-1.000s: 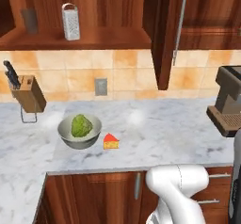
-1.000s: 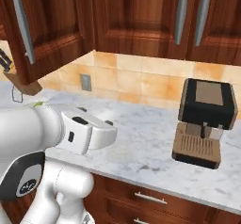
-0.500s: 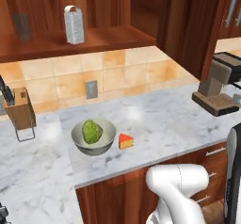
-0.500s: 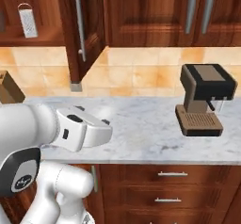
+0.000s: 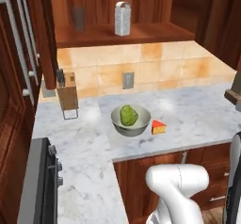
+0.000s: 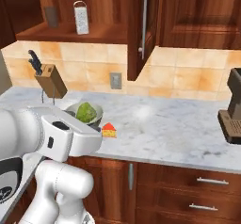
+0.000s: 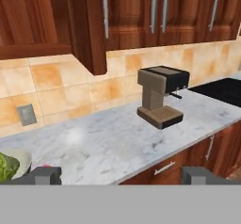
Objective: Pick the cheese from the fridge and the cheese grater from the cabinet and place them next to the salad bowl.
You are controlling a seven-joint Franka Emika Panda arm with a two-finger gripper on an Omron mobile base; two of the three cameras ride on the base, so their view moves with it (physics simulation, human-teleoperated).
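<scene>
1. Two dark fingertips (image 7: pixel 46 175) rise at the bottom of the hand view, set wide apart with nothing between them; the jaws stand open and empty.
2. The bowl (image 5: pixel 131 121) sits on the marble surface (image 5: pixel 197 115) with a green lettuce head (image 5: pixel 128 115) inside it.
3. The cheese (image 5: pixel 158 127) lies on the surface just beside the bowl, on its right in the left base view; whether the two touch I cannot tell.
4. In the right base view the cheese (image 6: pixel 109 130) shows past the arm's white link (image 6: pixel 70 136), which hides part of the bowl (image 6: pixel 81 113).
5. The grater (image 5: pixel 122 19) stands upright on the shelf of the cabinet (image 5: pixel 141 34), well above the bowl.
6. A darker grey cup (image 5: pixel 78 18) stands on the same shelf, left of the grater and apart from it.
7. A knife block (image 5: pixel 67 92) rests on the surface near the tiled wall, left of the bowl.
8. A wall outlet (image 5: pixel 127 80) sits on the tiles behind the bowl.
9. A coffee machine (image 7: pixel 161 96) stands on the surface in the hand view, well apart from the bowl's rim (image 7: pixel 22 158) at the lower left.
10. An open cabinet door (image 6: pixel 143 28) hangs above the surface in the right base view.
</scene>
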